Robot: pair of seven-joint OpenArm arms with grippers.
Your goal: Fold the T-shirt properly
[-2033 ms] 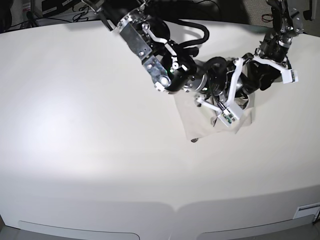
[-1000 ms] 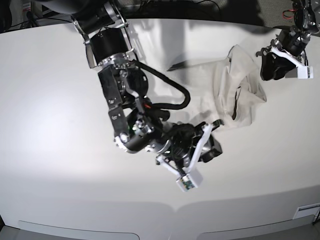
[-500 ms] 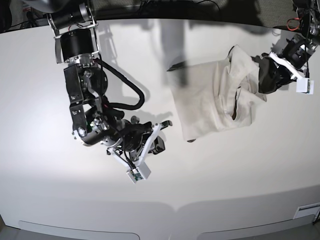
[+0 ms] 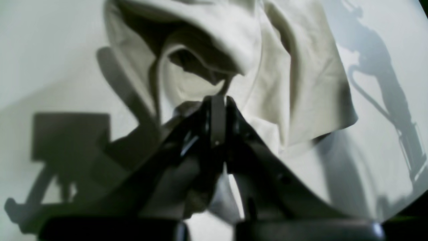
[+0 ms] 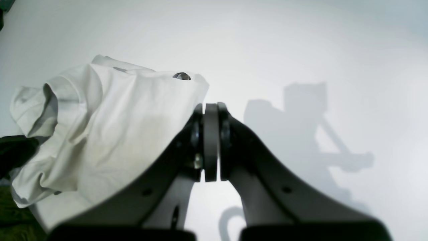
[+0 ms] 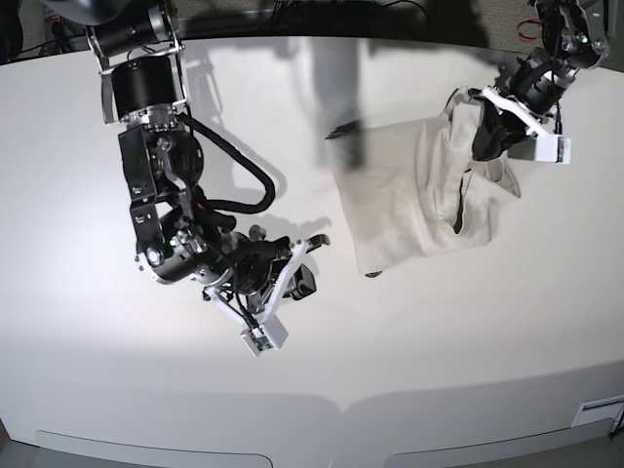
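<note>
Left gripper (image 6: 485, 144) closed at rumpled beige T-shirt (image 6: 414, 200), grip unclear, right gripper (image 6: 304, 285) closed, empty

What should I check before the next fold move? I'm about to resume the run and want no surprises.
1. T-shirt flat: not ok, right side bunched and rucked up.
2. Left hand shut: ok, jaws closed at the bunched cloth; whether cloth is pinched: cannot tell.
3. Right hand empty: ok, shut on nothing, beside the shirt's edge.
4. Right hand clear of the shirt: ok, over bare table.
5. Collar located: cannot tell, hidden in folds.
</note>
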